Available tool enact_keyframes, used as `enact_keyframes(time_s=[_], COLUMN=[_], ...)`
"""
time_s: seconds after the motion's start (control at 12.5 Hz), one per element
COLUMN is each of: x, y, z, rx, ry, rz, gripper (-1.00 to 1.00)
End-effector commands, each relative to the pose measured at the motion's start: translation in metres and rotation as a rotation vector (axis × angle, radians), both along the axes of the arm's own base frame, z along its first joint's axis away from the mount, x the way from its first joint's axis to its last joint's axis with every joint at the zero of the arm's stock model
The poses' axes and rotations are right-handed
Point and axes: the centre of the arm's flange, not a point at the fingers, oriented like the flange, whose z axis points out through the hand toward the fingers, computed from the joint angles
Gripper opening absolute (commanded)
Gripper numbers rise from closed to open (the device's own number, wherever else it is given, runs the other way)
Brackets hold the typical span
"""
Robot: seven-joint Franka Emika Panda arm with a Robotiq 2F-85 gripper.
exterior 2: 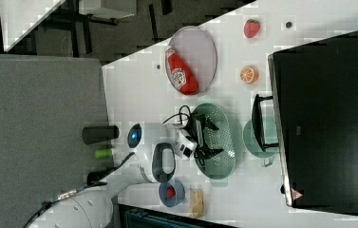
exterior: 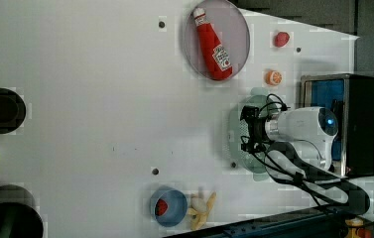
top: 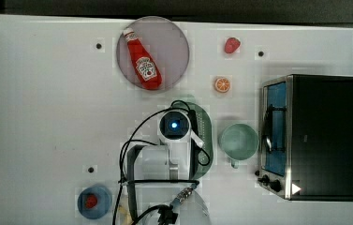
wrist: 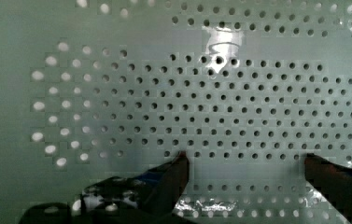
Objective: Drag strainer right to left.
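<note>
The black-and-steel toaster oven fills the top view's right side. Just left of centre there, the white robot arm reaches over the pale mint-green oval plastic strainer, which sits mid-frame in the right view. The gripper is down inside it, fingers spread wide over the holed floor, gripping nothing. The round grey plate is upper centre, the round mint-green cup between strainer and oven.
</note>
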Motion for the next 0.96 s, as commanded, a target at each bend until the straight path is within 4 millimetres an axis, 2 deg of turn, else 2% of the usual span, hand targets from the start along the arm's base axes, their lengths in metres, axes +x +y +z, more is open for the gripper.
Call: enact_keyframes(time_s=[0.08, 0.32, 0.96], x=[0.012, 0.013, 0.003], y=[0.017, 0.037, 0.130], z=[0.024, 0.024, 0.027], rx=[-0.003, -0.002, 0.012], ry=[-0.058, -0.070, -0.081], rz=[-0.029, -0.059, -0.084], gripper=[1.00, 1.00, 1.00])
